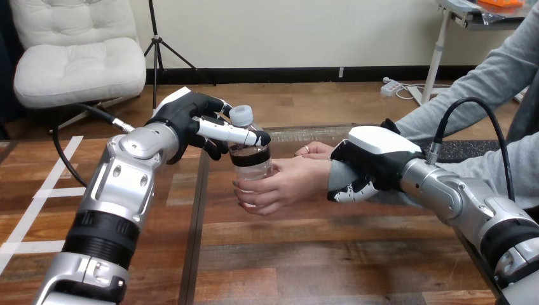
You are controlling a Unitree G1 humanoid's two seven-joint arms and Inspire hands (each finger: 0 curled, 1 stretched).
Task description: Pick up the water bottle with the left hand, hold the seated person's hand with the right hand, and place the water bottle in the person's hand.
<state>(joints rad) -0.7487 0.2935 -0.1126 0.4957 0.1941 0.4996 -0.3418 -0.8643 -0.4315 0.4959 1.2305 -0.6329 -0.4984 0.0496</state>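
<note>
As the person's hand (284,188) grips it, the bottle (250,160) clears the table (330,257).

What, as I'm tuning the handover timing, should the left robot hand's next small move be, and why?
Probably open the left robot hand and let go of the water bottle. The person's hand is already wrapped round the bottle's lower part, the left robot hand pinches it near its top, and the right robot hand has fingers curled round the person's wrist.

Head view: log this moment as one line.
left hand: fingers round bottle top | right hand: fingers curled round person's wrist | person's hand: closed round bottle bottom | bottle: upright, above table
</note>
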